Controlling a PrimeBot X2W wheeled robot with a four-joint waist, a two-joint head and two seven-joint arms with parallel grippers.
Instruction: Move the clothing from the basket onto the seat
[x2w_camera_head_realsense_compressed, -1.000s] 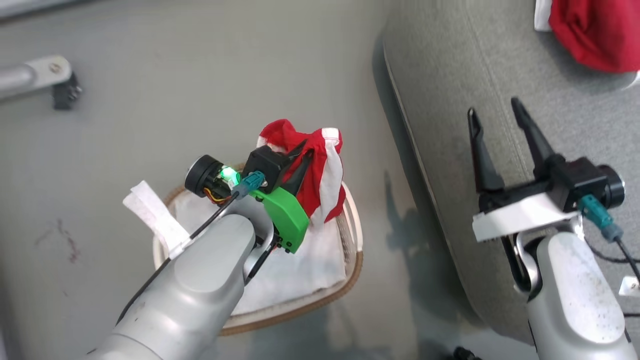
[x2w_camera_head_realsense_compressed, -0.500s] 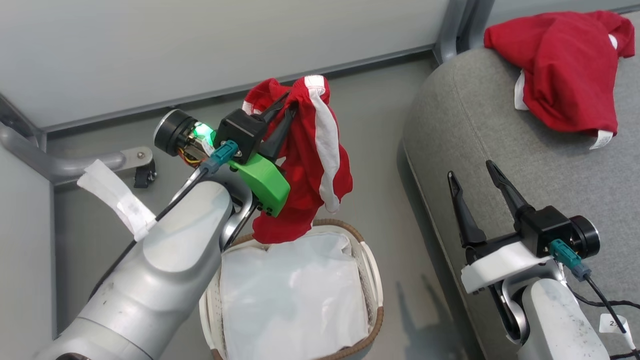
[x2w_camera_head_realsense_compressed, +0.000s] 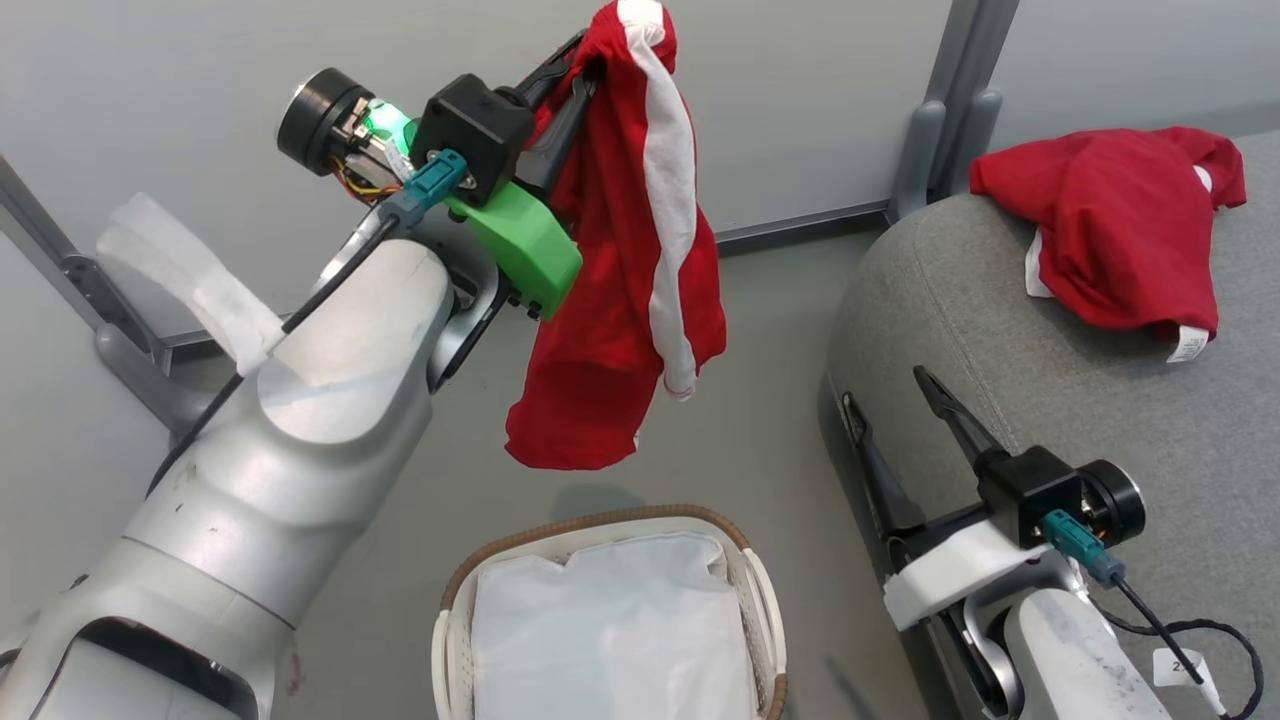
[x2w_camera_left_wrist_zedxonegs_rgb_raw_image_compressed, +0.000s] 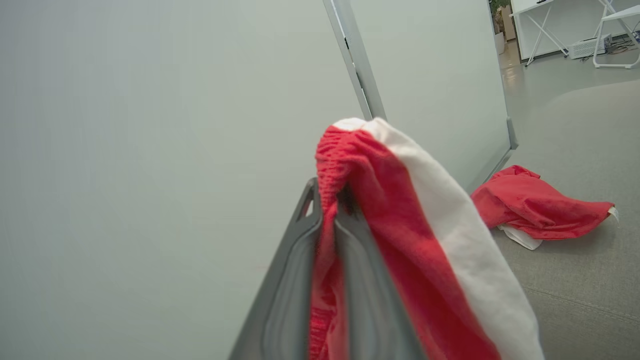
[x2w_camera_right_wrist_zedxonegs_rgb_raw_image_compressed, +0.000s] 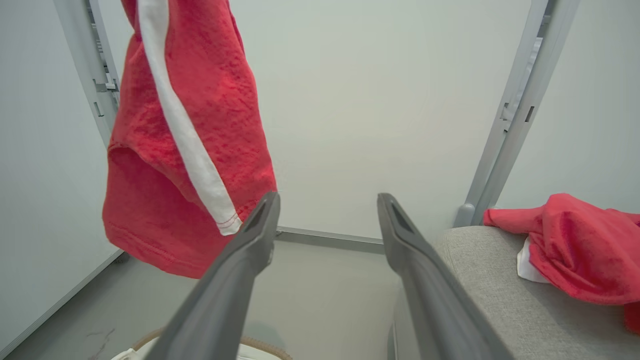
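Observation:
My left gripper (x2w_camera_head_realsense_compressed: 588, 62) is shut on the waistband of a red garment with a white stripe (x2w_camera_head_realsense_compressed: 620, 300), which hangs free high above the white basket (x2w_camera_head_realsense_compressed: 600, 520). In the left wrist view the fingers (x2w_camera_left_wrist_zedxonegs_rgb_raw_image_compressed: 300, 260) pinch that cloth (x2w_camera_left_wrist_zedxonegs_rgb_raw_image_compressed: 400, 240) between them. In the basket I see its plain white liner (x2w_camera_head_realsense_compressed: 610, 630). A second red garment (x2w_camera_head_realsense_compressed: 1110, 230) lies crumpled on the grey seat (x2w_camera_head_realsense_compressed: 1100, 420) at the right. My right gripper (x2w_camera_head_realsense_compressed: 885, 388) stands open over the seat's near edge, holding nothing; its view has the hanging garment (x2w_camera_right_wrist_zedxonegs_rgb_raw_image_compressed: 190, 125) at upper left.
A pale wall panel with grey metal posts (x2w_camera_head_realsense_compressed: 950, 110) stands behind the basket and the seat. Grey floor (x2w_camera_head_realsense_compressed: 770, 420) lies between the basket and the seat's rounded left edge (x2w_camera_head_realsense_compressed: 850, 330).
The left gripper has lifted the red garment up out of the basket until it hangs clear above it. The head camera has tilted up. The right gripper has stayed open.

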